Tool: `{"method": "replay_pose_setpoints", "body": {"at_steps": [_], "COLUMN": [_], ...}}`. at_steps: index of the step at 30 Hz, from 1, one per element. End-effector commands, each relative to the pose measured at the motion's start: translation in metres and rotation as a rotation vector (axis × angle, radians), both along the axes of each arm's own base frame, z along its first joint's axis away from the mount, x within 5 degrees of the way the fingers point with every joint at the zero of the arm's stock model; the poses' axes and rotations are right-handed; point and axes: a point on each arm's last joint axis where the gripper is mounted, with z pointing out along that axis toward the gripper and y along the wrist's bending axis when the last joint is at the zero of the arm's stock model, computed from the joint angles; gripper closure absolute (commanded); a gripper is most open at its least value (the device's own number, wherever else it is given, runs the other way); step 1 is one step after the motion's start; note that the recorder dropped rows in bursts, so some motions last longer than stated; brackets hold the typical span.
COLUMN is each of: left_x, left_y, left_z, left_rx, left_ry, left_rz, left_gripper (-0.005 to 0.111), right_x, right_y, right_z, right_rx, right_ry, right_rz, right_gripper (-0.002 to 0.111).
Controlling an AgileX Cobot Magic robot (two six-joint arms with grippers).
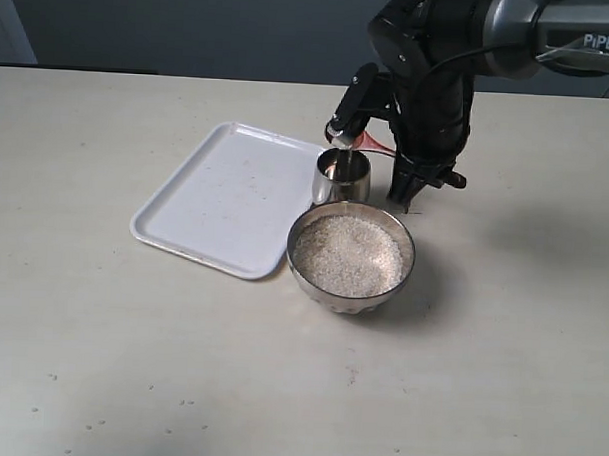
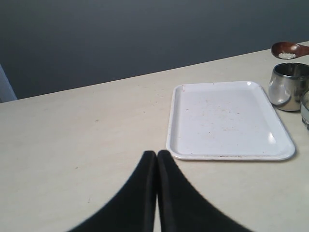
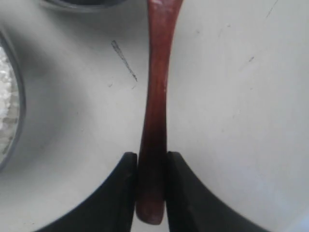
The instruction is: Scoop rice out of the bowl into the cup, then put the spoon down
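Nearest thing on the desk (image 1: pixel 130 362) is the bowl (image 1: pixel 347 302), well filled with rice (image 1: pixel 349 255), so there's plenty to scoop. Just behind it sits the cup (image 1: pixel 344 186), squeezed in between the bowl's far rim and the right edge of the white tray (image 1: pixel 225 200). Over the cup hangs the spoon (image 2: pixel 288 50), its head carrying only a small pinch of grains, and the right tool (image 3: pixel 152 159) is clenched on the very end of the handle. That's my worry: a long lever in a narrow pinch could swivel when tipped and dump grains on the desk or tray, and the cup's mouth is small. Dipping too low could clip the rim and knock the cup over. The left tool (image 2: pixel 157 155) is pressed closed on nothing, off left of the tray, out of the way.
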Motion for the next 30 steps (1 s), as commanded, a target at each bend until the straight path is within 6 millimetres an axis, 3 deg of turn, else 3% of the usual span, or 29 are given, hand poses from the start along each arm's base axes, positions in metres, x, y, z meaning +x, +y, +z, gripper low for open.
{"method": "replay_pose_setpoints", "body": {"at_steps": [1,30], "left_x": [0.0,0.0], "left_y": [0.0,0.0], "left_z": [0.002,0.002], "left_rx": [-0.007,-0.007], "left_ry": [-0.017,-0.017], "left_rz": [-0.002,-0.002], "left_gripper": [0.106,0.106], "right_x": [0.0,-0.014], "right_y": [0.0,0.008], "right_z": [-0.002,-0.007], "right_rx": [-0.044,-0.204], "right_ry": [-0.01,-0.164], "right_rz": [0.007,0.019], "right_gripper": [0.109,0.109]}}
